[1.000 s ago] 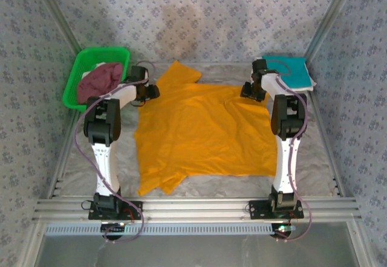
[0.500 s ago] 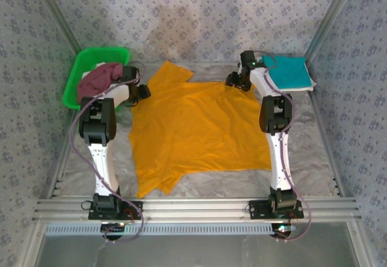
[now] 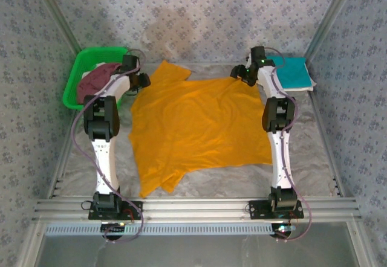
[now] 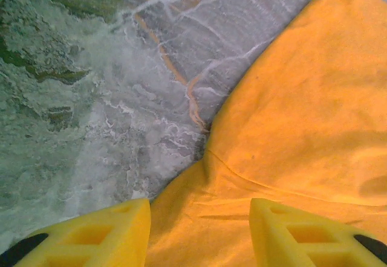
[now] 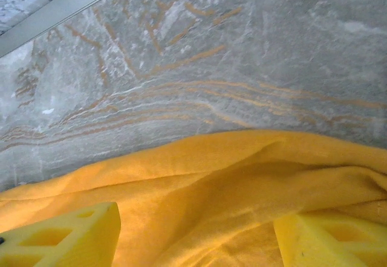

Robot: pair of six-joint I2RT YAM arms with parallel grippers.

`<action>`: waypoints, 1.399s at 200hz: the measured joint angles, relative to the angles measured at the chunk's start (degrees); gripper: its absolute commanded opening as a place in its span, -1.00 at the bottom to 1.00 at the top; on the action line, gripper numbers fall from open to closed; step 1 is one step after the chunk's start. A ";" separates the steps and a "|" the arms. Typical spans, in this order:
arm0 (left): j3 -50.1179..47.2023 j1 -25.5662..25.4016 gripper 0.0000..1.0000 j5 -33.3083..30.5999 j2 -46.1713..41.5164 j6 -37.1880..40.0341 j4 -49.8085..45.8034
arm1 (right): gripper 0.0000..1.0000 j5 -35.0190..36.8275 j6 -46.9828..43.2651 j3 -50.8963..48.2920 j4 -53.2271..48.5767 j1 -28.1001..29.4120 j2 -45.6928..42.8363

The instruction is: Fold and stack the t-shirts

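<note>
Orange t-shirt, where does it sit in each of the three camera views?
Top external: orange t-shirt spread flat across the middle of the table.
Left wrist: right side and bottom.
Right wrist: lower half.
Shared landmark: grey marbled table cover bordering it.

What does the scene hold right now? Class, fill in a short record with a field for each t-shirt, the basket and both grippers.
Orange t-shirt: spread out mid-table
Maroon t-shirt: bunched inside the basket
Teal t-shirt: folded, far right corner
Green basket: far left corner
Left gripper: open, over the orange cloth's far left edge
Right gripper: open, over its far right edge
</note>
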 measured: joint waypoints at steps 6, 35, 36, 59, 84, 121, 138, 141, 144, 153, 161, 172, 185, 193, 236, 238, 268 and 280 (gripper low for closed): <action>-1.31 -0.09 -0.05 -0.02 -1.05 0.00 0.61 | 0.40 0.07 -0.17 -1.55 0.04 0.17 -1.22; -13.05 -1.88 -0.06 -0.02 -11.52 -0.37 2.73 | 0.40 2.58 -1.05 -18.88 2.05 1.84 -15.45; -13.60 -2.01 -0.06 -0.07 -12.02 -0.44 2.91 | 0.40 2.67 -1.05 -19.37 2.14 1.88 -15.85; -21.79 -4.87 -0.07 -0.48 -20.28 -1.03 4.68 | 0.38 6.19 -1.57 -32.68 4.20 4.28 -28.87; -30.77 -8.07 -0.11 -0.68 -26.25 -2.29 7.61 | 0.33 11.80 -2.86 -42.75 5.68 8.50 -37.53; -39.63 -8.55 -0.15 0.20 -26.53 -4.09 8.41 | 0.31 16.37 -3.87 -54.82 5.90 13.99 -38.82; -41.94 -8.39 -0.17 0.70 -26.16 -4.98 8.66 | 0.31 16.37 -3.85 -58.75 5.88 13.79 -38.12; -42.25 -8.39 -0.17 0.79 -26.05 -5.03 8.83 | 0.30 16.35 -3.82 -59.19 5.88 13.66 -38.01; -42.49 -8.41 -0.18 0.87 -25.92 -5.11 8.94 | 0.30 16.31 -3.82 -59.63 5.92 13.46 -37.86; -43.04 -8.44 -0.18 1.11 -25.35 -5.44 9.31 | 0.29 16.11 -3.80 -60.30 6.01 12.92 -37.38; -43.12 -8.44 -0.18 1.29 -24.59 -5.46 9.35 | 0.29 15.93 -3.80 -60.43 6.25 12.41 -36.87; -42.88 -8.37 -0.18 1.46 -23.91 -5.44 10.05 | 0.29 15.63 -3.80 -60.39 6.91 11.80 -36.13; -41.79 -8.04 -0.19 1.57 -23.06 -5.44 10.58 | 0.28 15.45 -3.78 -59.74 7.39 11.04 -34.82; -40.52 -7.87 -0.19 1.75 -21.97 -5.42 10.56 | 0.28 15.13 -3.69 -58.73 7.41 10.62 -34.18; -27.17 -4.70 -0.21 2.84 -12.04 -4.85 10.62 | 0.27 13.42 -2.93 -48.11 8.46 8.79 -27.15; -26.25 -4.46 -0.21 2.91 -11.43 -4.74 10.56 | 0.26 13.33 -2.89 -47.67 8.41 8.76 -26.86; -13.49 -2.49 -0.21 3.50 -3.48 -2.82 7.48 | 0.27 11.98 -2.51 -41.92 8.11 8.37 -23.41; -10.67 -2.25 -0.18 3.50 -1.99 -2.14 6.32 | 0.27 11.63 -2.49 -41.27 7.58 8.37 -23.19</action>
